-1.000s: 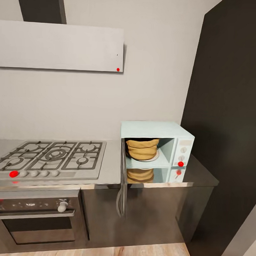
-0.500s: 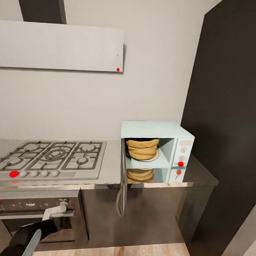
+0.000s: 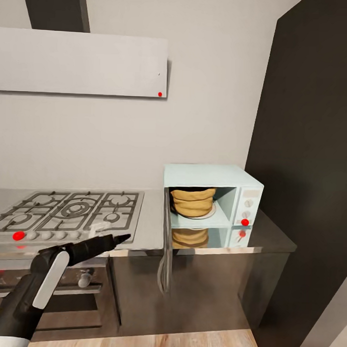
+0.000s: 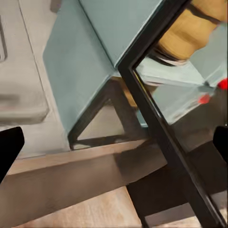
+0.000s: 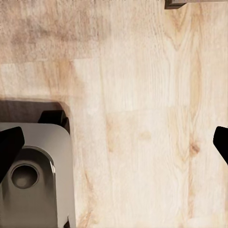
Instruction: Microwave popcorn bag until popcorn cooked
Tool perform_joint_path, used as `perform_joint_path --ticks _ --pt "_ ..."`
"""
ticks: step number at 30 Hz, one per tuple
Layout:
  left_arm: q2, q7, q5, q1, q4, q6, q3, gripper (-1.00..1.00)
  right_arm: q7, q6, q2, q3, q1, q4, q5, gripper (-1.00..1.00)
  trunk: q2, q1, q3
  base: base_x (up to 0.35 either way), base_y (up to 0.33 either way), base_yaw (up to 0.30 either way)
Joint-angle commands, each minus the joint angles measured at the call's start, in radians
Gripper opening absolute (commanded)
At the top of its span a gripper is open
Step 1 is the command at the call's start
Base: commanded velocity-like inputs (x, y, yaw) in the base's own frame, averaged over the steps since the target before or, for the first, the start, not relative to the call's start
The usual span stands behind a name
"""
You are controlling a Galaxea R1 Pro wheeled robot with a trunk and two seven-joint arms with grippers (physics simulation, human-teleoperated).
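step: popcorn bag (image 3: 192, 202) in microwave (image 3: 211, 196), door (image 3: 165, 243) open | L gripper (image 3: 120, 238) empty, spread wide; R gripper (image 5: 114, 142) likewise | next: push door shut, then start heat

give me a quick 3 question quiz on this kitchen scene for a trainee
1. True or false: the popcorn bag sits inside the microwave.
2. The microwave door is: A open, B shut.
3. Which gripper reaches toward the door in the head view?

Key: 1 true. 2 A, it swings out past the countertop edge. 3 the left gripper, in front of the hob.
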Motion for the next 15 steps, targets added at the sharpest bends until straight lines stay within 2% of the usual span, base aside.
perform_joint_path --ticks 1,2,4,6,8,10,12,13,15 --pt "0.000 -0.013 -0.012 -0.001 0.001 -0.009 -0.023 1.00 0.002 -0.004 -0.001 -0.009 -0.001 0.003 0.008 1.00 -0.001 0.000 -0.001 0.000 0.000 0.000" --pt "-0.001 -0.018 -0.034 -0.001 0.003 -0.034 -0.066 1.00 0.002 -0.004 -0.001 -0.009 -0.001 0.003 0.008 1.00 -0.001 0.000 -0.001 0.000 0.000 0.000" --pt "-0.004 -0.022 -0.090 -0.001 0.016 -0.106 -0.183 1.00 0.002 -0.004 0.000 -0.010 -0.001 0.003 0.008 1.00 -0.001 0.000 -0.001 0.000 0.000 0.000" --pt "-0.010 -0.023 -0.122 -0.001 0.059 -0.170 -0.276 1.00 0.002 -0.004 0.000 -0.010 -0.001 0.003 0.008 1.00 -0.001 0.000 -0.001 0.000 0.000 0.000" --pt "-0.025 -0.023 -0.127 -0.001 0.110 -0.212 -0.292 1.00 0.002 -0.004 0.002 -0.010 -0.001 0.003 0.008 1.00 -0.001 0.000 -0.001 0.000 0.000 0.000" --pt "-0.056 -0.024 -0.131 -0.001 0.175 -0.305 -0.298 1.00 0.002 -0.004 0.004 -0.010 -0.001 0.003 0.009 1.00 -0.001 0.000 -0.001 0.000 0.000 0.000" --pt "-0.089 -0.024 -0.133 -0.001 0.193 -0.343 -0.300 1.00 0.002 -0.004 0.004 -0.010 -0.001 0.003 0.011 1.00 -0.001 0.000 -0.001 0.000 0.000 0.000" --pt "-0.118 -0.023 -0.155 -0.001 0.195 -0.351 -0.302 1.00 0.002 -0.004 0.004 -0.010 -0.001 0.003 0.012 1.00 -0.001 0.000 -0.001 0.000 0.000 0.000" --pt "-0.143 -0.024 -0.229 -0.001 0.197 -0.357 -0.302 1.00 0.002 -0.017 0.004 -0.010 -0.001 0.003 0.009 1.00 -0.001 0.000 -0.001 0.000 0.000 0.000"
